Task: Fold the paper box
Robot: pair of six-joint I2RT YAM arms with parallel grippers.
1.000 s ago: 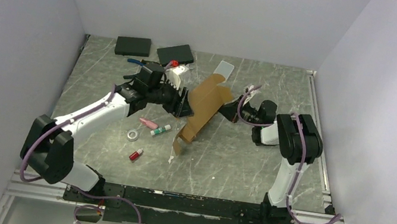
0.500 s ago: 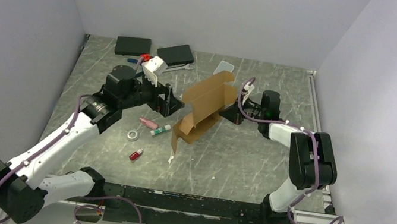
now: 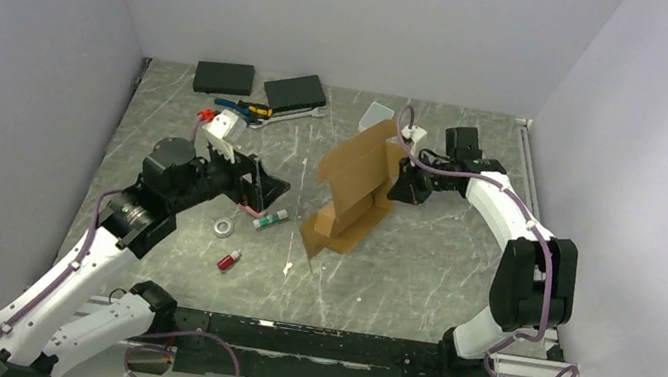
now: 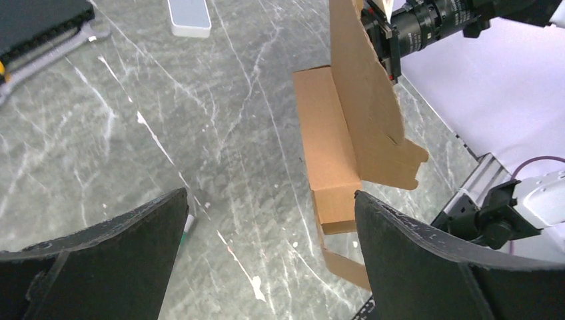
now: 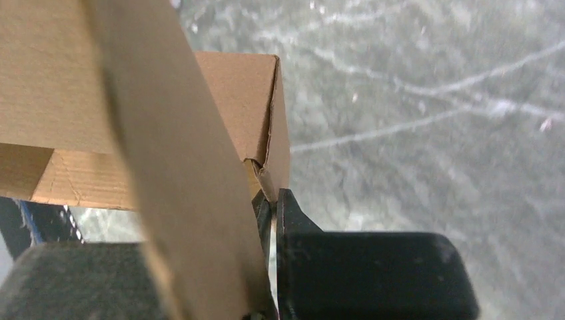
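The top view looks down from behind on the whole bench. Both wrist views face the paper box, the right one closest.

There is one brown cardboard box. Flat black cases number two: the left black case and the right black case. One white plastic case shows partly behind the cardboard. The tools are one wrench and what look like one pair of pliers and one screwdriver, too small to be sure. The small items are one tape ring, one red bottle, one green-capped tube and one pink tube.
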